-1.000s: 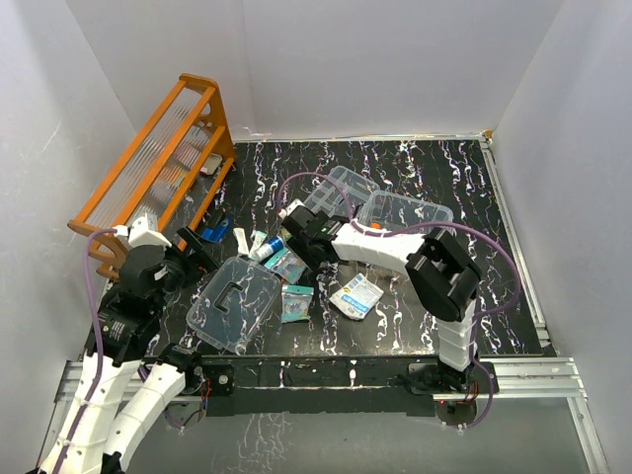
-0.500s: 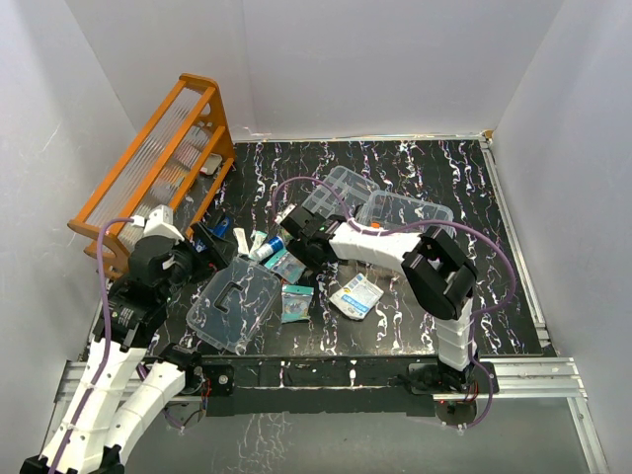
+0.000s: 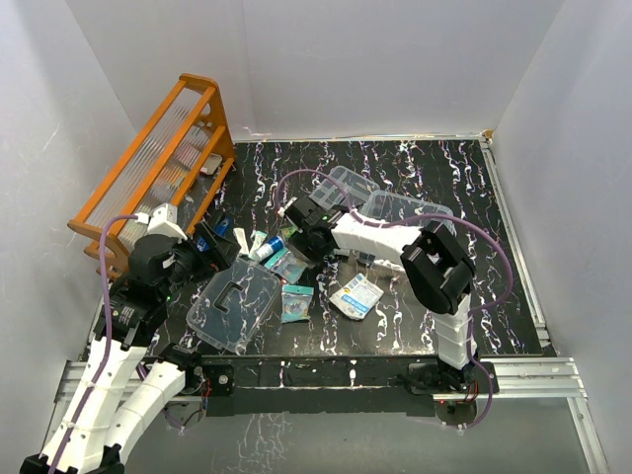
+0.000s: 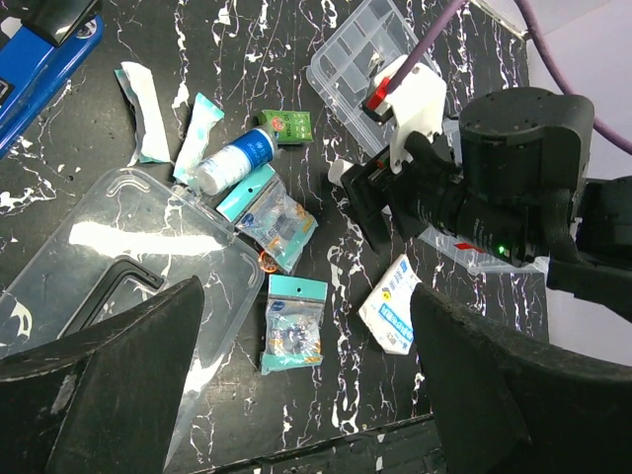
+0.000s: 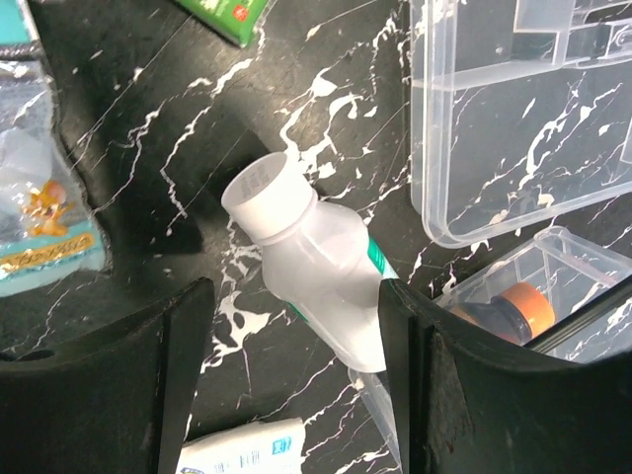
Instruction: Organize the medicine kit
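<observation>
The clear box (image 3: 407, 213) and the compartmented tray (image 3: 343, 187) lie at mid-table, and the tray also shows in the right wrist view (image 5: 513, 128). The clear lid with dark handle (image 3: 235, 300) lies at the front left. My right gripper (image 5: 293, 296) is open and straddles a white bottle with a green label (image 5: 321, 267), which lies on the table against the right finger. An orange-capped bottle (image 5: 515, 308) sits inside the box. My left gripper (image 4: 308, 296) is open and empty, held high above the lid (image 4: 118, 267) and a teal packet (image 4: 291, 326).
A blue-labelled bottle (image 4: 232, 163), white sachets (image 4: 148, 109), a green packet (image 4: 289, 125), another teal packet (image 4: 272, 217) and a white packet (image 4: 395, 306) lie scattered. A blue tool (image 4: 39, 69) lies at the left. The orange rack (image 3: 158, 163) stands at the far left.
My left gripper has shifted slightly to the right. My right gripper has shifted slightly away from me, over the white bottle.
</observation>
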`<action>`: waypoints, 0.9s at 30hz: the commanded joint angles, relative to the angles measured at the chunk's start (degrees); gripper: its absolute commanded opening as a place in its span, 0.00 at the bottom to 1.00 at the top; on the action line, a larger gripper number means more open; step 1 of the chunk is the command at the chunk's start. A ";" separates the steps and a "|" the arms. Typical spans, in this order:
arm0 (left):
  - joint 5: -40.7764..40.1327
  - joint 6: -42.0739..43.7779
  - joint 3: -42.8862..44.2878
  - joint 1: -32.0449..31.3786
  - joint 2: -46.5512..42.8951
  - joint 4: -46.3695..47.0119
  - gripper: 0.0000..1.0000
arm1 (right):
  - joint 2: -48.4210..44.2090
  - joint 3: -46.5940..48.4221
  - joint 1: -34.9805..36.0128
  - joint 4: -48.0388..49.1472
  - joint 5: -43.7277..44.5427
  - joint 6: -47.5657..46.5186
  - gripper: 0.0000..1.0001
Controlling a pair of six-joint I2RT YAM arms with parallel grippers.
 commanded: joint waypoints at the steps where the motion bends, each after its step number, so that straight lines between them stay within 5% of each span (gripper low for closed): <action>1: 0.39 0.76 0.20 -0.20 -0.07 1.00 0.85 | 2.33 2.75 -0.99 -1.11 -1.66 1.49 0.64; 13: -0.01 0.91 -0.01 -0.14 0.45 1.33 0.85 | 2.72 4.01 -1.99 -2.47 -4.71 -1.82 0.60; 18: -0.60 1.20 0.23 -0.18 0.54 1.48 0.85 | 1.89 3.09 -2.07 -2.72 -8.69 0.91 0.43; 27: -1.02 0.19 -0.42 -0.19 0.30 1.68 0.85 | 0.33 4.88 -2.07 -0.36 -10.37 7.99 0.30</action>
